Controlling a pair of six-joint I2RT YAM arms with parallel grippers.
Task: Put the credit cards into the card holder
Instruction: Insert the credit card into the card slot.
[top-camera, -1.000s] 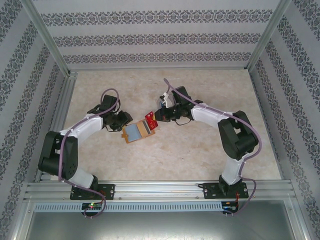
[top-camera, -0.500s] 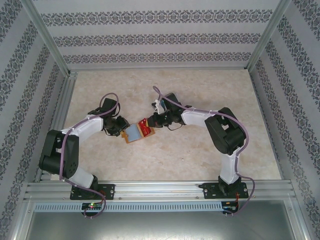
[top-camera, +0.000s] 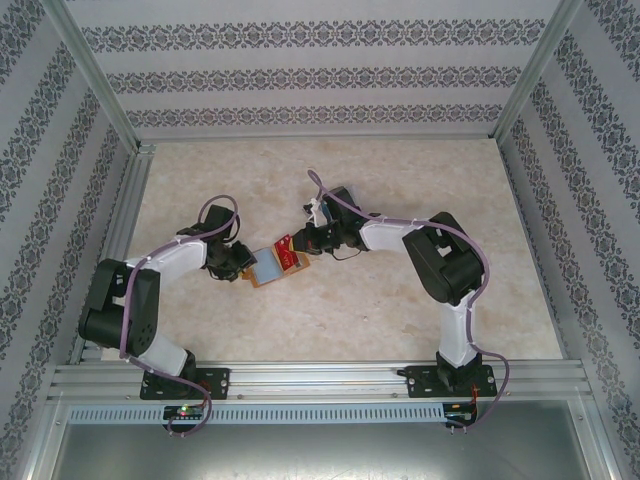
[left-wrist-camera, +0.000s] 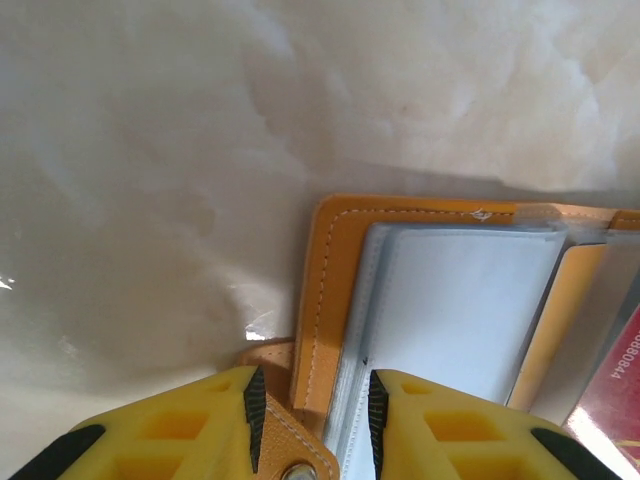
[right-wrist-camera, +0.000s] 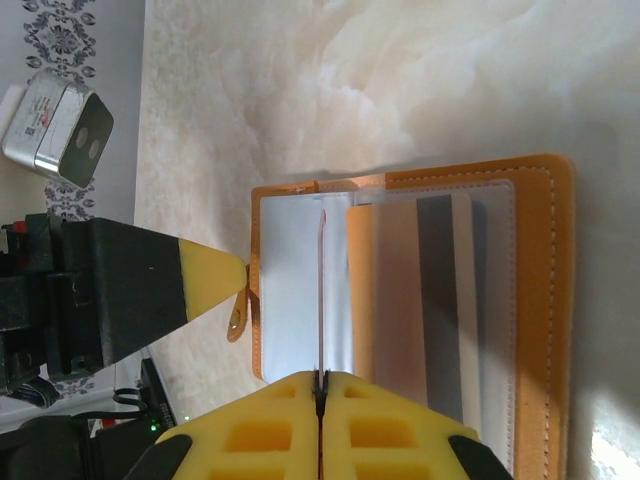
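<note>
Top external: marbled beige bench (top-camera: 400, 180), patterned walls (top-camera: 320, 70); mid-frame my left tool (top-camera: 244, 266) sits parted at the open card holder's edge, right tool (top-camera: 300, 243) clamps a red card (top-camera: 284, 243).

Overhead view: bright, even, diffuse light. The arms cast only faint, soft shadows on the tabletop (top-camera: 400, 300), and detail is slightly soft. Left wrist view: the tabletop is washed out, with a small glare spot beside the left claw (left-wrist-camera: 312, 385), whose yellow fingers (left-wrist-camera: 180, 420) blur near the lens. Right wrist view: a soft shadow lies beside the card holder (right-wrist-camera: 535, 300).
</note>
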